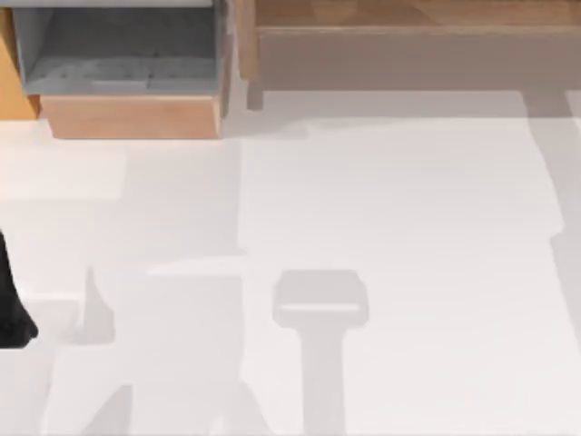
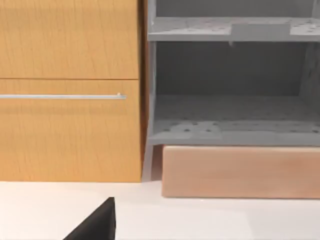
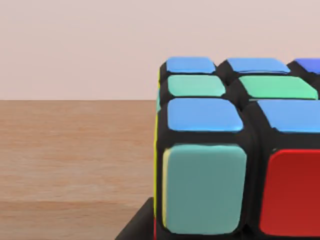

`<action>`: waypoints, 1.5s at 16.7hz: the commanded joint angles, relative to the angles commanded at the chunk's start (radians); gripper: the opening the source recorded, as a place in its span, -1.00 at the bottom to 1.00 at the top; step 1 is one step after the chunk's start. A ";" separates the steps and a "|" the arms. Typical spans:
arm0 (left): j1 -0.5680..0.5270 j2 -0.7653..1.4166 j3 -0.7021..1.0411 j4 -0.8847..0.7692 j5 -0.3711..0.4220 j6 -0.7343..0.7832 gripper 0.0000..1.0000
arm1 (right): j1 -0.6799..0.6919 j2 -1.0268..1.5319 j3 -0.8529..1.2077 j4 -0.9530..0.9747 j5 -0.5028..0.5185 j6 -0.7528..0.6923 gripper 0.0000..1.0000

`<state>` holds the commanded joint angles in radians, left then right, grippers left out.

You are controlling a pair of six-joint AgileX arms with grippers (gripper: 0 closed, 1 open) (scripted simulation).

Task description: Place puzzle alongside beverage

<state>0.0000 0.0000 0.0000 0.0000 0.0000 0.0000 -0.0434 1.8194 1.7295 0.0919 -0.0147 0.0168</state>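
The puzzle (image 3: 235,150) is a colour cube with blue, green, teal and red tiles. It stands very close in the right wrist view, on a brown wooden surface (image 3: 75,160). A black part of my right gripper (image 3: 140,225) touches the cube's lower edge. At the left edge of the top view is my left arm (image 1: 11,309), and a black part of my left gripper (image 2: 95,225) appears in the left wrist view. The beverage is out of view.
A grey open shelf unit (image 1: 123,50) on a light wooden base (image 1: 132,116) stands at the back left beside an orange-wood cabinet (image 2: 70,100) with a metal handle. A wooden ledge (image 1: 408,23) runs along the back right. The white floor (image 1: 390,209) carries shadows.
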 joint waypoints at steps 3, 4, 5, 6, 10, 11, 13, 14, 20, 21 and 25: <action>0.000 0.000 0.000 0.000 0.000 0.000 1.00 | 0.000 0.002 0.019 -0.017 0.000 0.000 -1.00; 0.000 0.000 0.000 0.000 0.000 0.000 1.00 | 0.000 0.002 0.019 -0.017 0.000 0.000 -1.00; 0.000 0.000 0.000 0.000 0.000 0.000 1.00 | 0.000 -0.001 0.017 -0.015 0.000 0.001 -1.00; 0.000 0.000 0.000 0.000 0.000 0.000 1.00 | 0.000 -0.001 0.017 -0.015 0.000 0.001 -1.00; 0.000 0.000 0.000 0.000 0.000 0.000 1.00 | -0.024 -0.056 0.019 -0.053 -0.045 0.000 -1.00; 0.000 0.000 0.000 0.000 0.000 0.000 1.00 | -0.035 -0.079 0.017 -0.079 -0.064 -0.001 -1.00; 0.000 0.000 0.000 0.000 0.000 0.000 1.00 | -0.060 -0.129 0.008 -0.151 -0.108 -0.004 -1.00; 0.000 0.000 0.000 0.000 0.000 0.000 1.00 | -0.072 -0.152 0.003 -0.197 -0.132 -0.005 -1.00; 0.000 0.000 0.000 0.000 0.000 0.000 1.00 | -0.150 -0.237 -0.020 -0.556 -0.241 -0.028 -1.00; 0.000 0.000 0.000 0.000 0.000 0.000 1.00 | -0.162 -0.237 -0.022 -0.621 -0.250 -0.034 -1.00; 0.000 0.000 0.000 0.000 0.000 0.000 1.00 | -0.187 -0.185 -0.022 -0.885 -0.249 -0.066 -1.00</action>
<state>0.0000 0.0000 0.0000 0.0000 0.0000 0.0000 -0.2307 1.6349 1.7073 -0.7928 -0.2639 -0.0497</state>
